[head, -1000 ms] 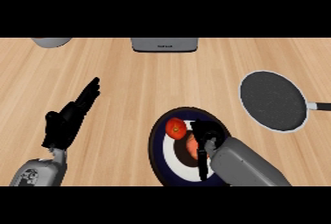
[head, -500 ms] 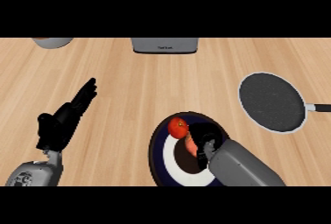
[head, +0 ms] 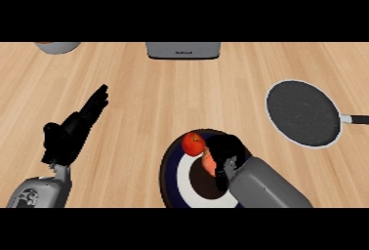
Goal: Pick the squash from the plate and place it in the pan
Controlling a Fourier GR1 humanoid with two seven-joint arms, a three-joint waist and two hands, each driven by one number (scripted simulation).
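Orange squash (head: 207,161) sits under our right hand (head: 227,154), fingers curled around it on the plate (head: 173,171); the tomato (head: 192,143) touching them may roll off. Left hand (head: 69,134) rests open.

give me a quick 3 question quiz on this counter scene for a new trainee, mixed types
1. True or false: the pan already holds the squash.
2. Which hand is over the plate? A) left hand B) right hand
3. Fill in: the red tomato lies on the ____.

Key:
1. False. The pan holds nothing; the squash is on the plate, under the right hand.
2. B. The left hand rests open at the view's left.
3. plate
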